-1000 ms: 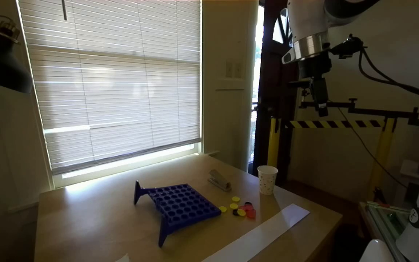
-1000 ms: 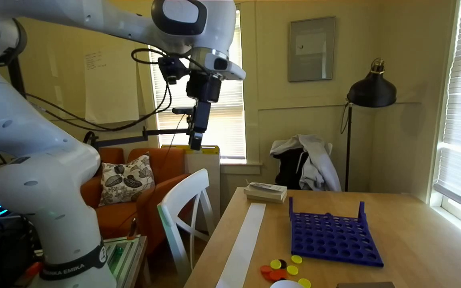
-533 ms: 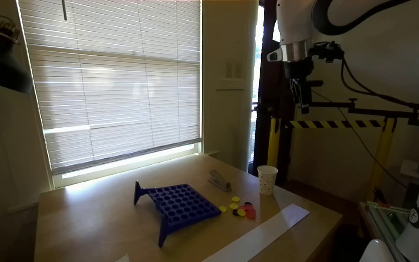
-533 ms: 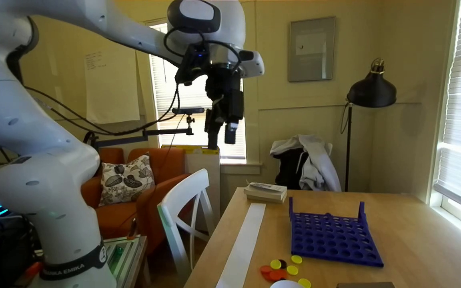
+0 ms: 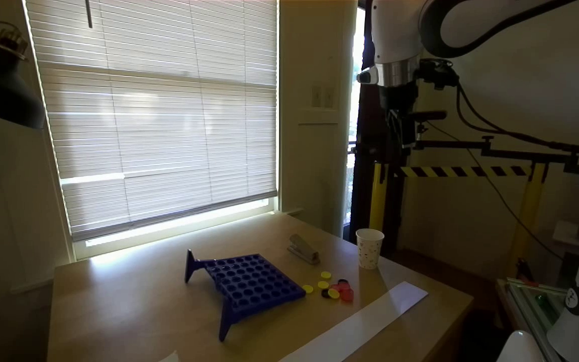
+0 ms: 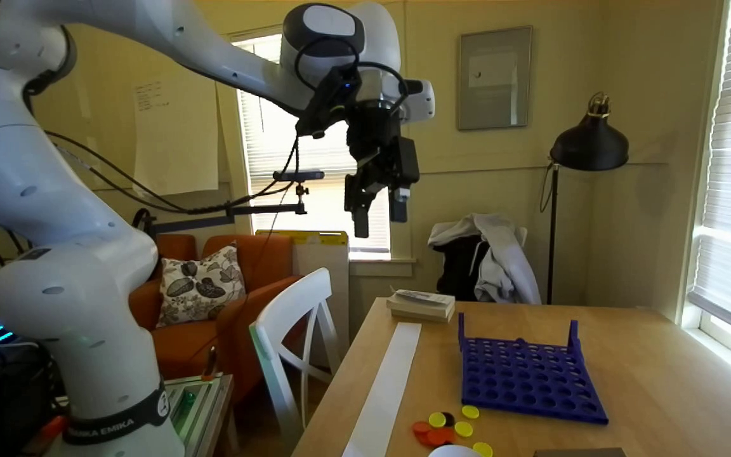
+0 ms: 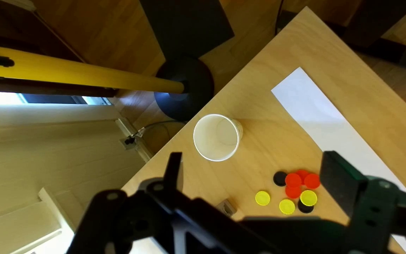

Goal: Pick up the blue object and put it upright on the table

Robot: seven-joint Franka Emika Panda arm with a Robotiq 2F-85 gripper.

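The blue object (image 5: 255,282) is a dark blue square grid rack. It lies flat-side up on the tan wooden table (image 5: 133,306), with its legs at one end. It also shows in an exterior view (image 6: 526,376) with two legs sticking up at its far edge. It is out of the wrist view. My gripper (image 6: 379,219) hangs in the air, high above the table (image 6: 664,374) and away from the rack. In the wrist view my gripper (image 7: 252,165) has its fingers wide apart with nothing between them, above the table (image 7: 256,106).
A white paper cup (image 7: 217,137) stands near the table edge. Yellow, red and black discs (image 7: 293,180) lie beside the rack. A stapler (image 5: 303,249), a white paper strip (image 6: 383,387) and a book (image 6: 421,306) are on the table. A white chair (image 6: 296,330) stands beside it.
The arm has swung toward the table and its wrist has turned, so both fingers now show apart in an exterior view. The blue rack and the other things have not moved.
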